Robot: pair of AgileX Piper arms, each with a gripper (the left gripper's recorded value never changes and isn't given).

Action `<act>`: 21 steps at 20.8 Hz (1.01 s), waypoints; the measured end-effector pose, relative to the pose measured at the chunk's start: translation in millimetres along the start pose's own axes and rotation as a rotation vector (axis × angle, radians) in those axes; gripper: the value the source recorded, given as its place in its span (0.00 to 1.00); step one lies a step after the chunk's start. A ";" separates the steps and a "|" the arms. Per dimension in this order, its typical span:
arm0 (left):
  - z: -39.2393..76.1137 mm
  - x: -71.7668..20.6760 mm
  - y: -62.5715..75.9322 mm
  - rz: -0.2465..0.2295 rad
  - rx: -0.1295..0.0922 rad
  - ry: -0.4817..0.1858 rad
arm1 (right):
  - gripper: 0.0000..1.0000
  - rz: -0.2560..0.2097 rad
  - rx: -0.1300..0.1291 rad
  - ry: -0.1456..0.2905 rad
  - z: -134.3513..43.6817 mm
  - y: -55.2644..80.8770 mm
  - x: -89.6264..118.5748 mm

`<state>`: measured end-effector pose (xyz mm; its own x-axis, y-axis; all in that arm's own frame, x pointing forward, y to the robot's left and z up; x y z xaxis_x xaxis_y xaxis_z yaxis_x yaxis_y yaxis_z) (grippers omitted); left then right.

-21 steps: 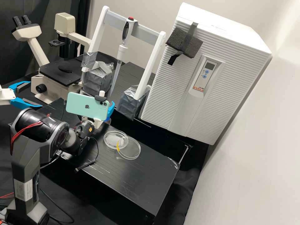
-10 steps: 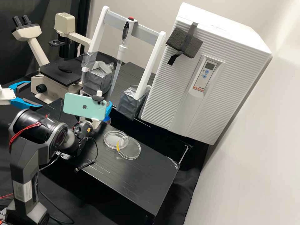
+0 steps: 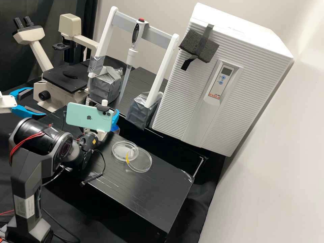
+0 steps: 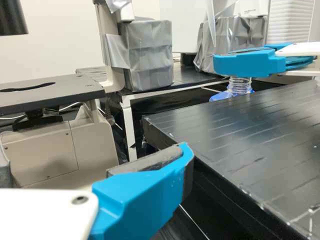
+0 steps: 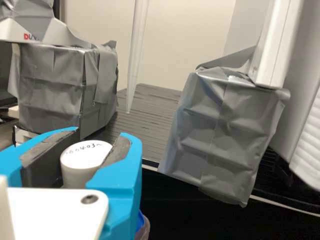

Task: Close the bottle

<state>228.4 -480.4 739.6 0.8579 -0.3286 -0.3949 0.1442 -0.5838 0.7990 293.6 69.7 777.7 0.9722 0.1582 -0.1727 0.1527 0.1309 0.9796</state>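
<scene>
My right gripper (image 5: 87,142) is shut on a white cap (image 5: 86,156), which sits upright between its grey pads. Just under it shows the bluish rim of a clear bottle (image 5: 142,227). In the left wrist view that bottle (image 4: 239,86) stands at the far edge of the black platform (image 4: 260,145), its neck right below the right gripper's blue fingers (image 4: 250,62). In the high view the right gripper (image 3: 114,118) sits behind a mint phone (image 3: 88,116) on its wrist. My left gripper (image 3: 28,101) hangs open at the far left, holding nothing.
Two clear petri dishes (image 3: 124,150) (image 3: 139,162) lie mid-platform. A microscope (image 3: 57,81) stands at back left. A pipette (image 3: 133,44) hangs in a white stand with taped grey weights (image 3: 104,84). A large white ribbed machine (image 3: 219,77) fills the right.
The right arm has shifted a little to the left and lower with the cap in its gripper. The left gripper has kept still.
</scene>
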 end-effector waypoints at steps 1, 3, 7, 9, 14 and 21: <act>0.0 -0.1 -0.1 0.000 0.000 0.000 | 0.00 -0.001 -0.001 0.000 0.0 -0.1 -0.1; 0.0 -0.1 -0.1 0.000 0.000 0.000 | 0.00 -0.004 -0.005 0.001 0.7 -0.1 -0.4; 0.0 -0.1 -0.1 0.000 0.000 0.000 | 0.00 -0.002 -0.008 -0.001 2.0 1.1 -0.6; 0.0 -0.1 -0.1 0.000 0.000 0.000 | 0.00 0.002 -0.009 0.003 1.0 2.3 -1.0; 0.0 -0.1 -0.1 0.000 0.000 0.000 | 0.00 0.003 0.022 0.024 -4.4 6.7 -3.5; 0.0 -0.1 -0.1 0.000 0.000 0.000 | 0.00 -0.041 0.039 0.030 -7.2 8.1 1.6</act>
<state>228.3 -480.3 739.6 0.8579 -0.3284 -0.3951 0.1445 -0.5838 0.7989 295.2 78.0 784.6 0.9592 0.1829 -0.2154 0.1999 0.0997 0.9747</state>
